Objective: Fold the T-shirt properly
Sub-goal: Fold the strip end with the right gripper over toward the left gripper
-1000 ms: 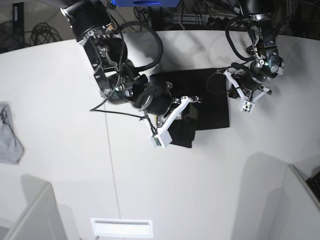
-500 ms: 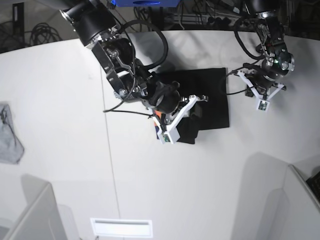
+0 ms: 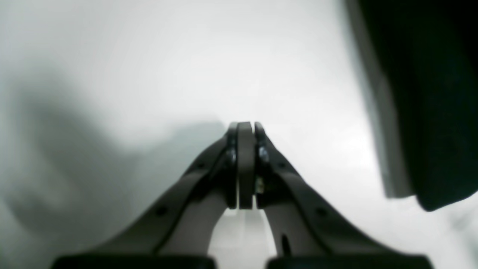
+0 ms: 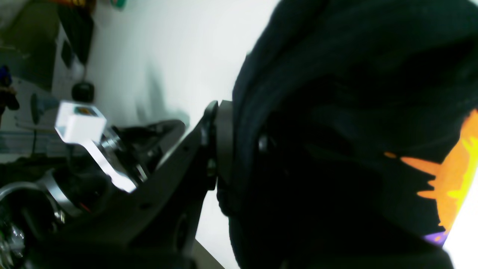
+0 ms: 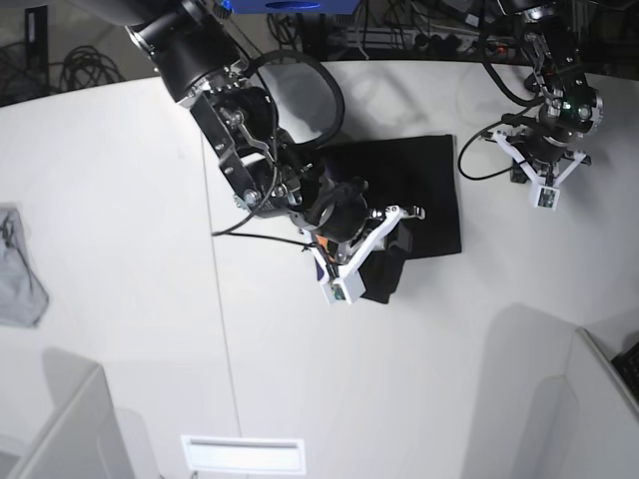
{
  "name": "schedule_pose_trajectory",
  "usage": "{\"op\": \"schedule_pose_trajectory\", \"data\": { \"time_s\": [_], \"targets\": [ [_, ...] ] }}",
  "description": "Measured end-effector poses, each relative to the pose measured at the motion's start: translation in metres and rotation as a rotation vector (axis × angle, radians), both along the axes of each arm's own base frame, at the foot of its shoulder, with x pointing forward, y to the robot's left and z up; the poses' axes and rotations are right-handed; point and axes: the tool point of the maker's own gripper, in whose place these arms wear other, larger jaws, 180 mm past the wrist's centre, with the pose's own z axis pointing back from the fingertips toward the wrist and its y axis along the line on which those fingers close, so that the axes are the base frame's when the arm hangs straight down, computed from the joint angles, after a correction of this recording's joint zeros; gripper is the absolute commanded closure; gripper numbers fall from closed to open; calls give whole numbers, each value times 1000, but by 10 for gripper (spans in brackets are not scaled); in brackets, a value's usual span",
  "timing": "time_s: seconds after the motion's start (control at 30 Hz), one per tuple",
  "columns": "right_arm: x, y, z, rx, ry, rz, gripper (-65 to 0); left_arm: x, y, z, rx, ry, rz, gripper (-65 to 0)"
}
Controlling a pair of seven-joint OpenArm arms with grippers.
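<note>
Starting with the left wrist view, the left gripper (image 3: 246, 129) has its two dark jaws pressed flat together with nothing between them, poised over the bare white table (image 3: 149, 74). At about two o'clock from the fingertips, a dark edge of the T-shirt (image 3: 429, 93) fills the frame's right side, well apart from the jaws; it is out of focus, so no detail of the cloth can be read.

Moving to the right wrist view, the right gripper (image 4: 239, 149) is clamped on a bunched fold of the black T-shirt (image 4: 336, 93). One dark finger (image 4: 220, 142) shows on the near side of the fold, while the other is buried in the fabric. At four o'clock from the grip, an orange and yellow print (image 4: 448, 175) with a sliver of purple below it shows on the cloth. The white table (image 4: 168, 56) lies at ten o'clock.

Lastly, the base view shows the T-shirt (image 5: 419, 185) lying as a dark, roughly rectangular shape near the table's centre. The right gripper (image 5: 391, 239) grips a raised corner at the shirt's six o'clock edge. The left gripper (image 5: 539, 165) hangs at three o'clock of the shirt, apart from it. A small grey cloth (image 5: 18, 269) lies at the far nine o'clock edge.
</note>
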Motion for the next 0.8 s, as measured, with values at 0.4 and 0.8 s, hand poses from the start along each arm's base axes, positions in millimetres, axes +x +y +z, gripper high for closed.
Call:
{"op": "schedule_pose_trajectory", "data": {
  "time_s": [0.4,0.8],
  "targets": [
    [-3,3,-24,-18,59,-14,0,-7,10,0,10,6,23,0],
    [-3,4,-26,-17,65,-12,-140,-15,36,8,26,-12,108,0]
  ]
}}
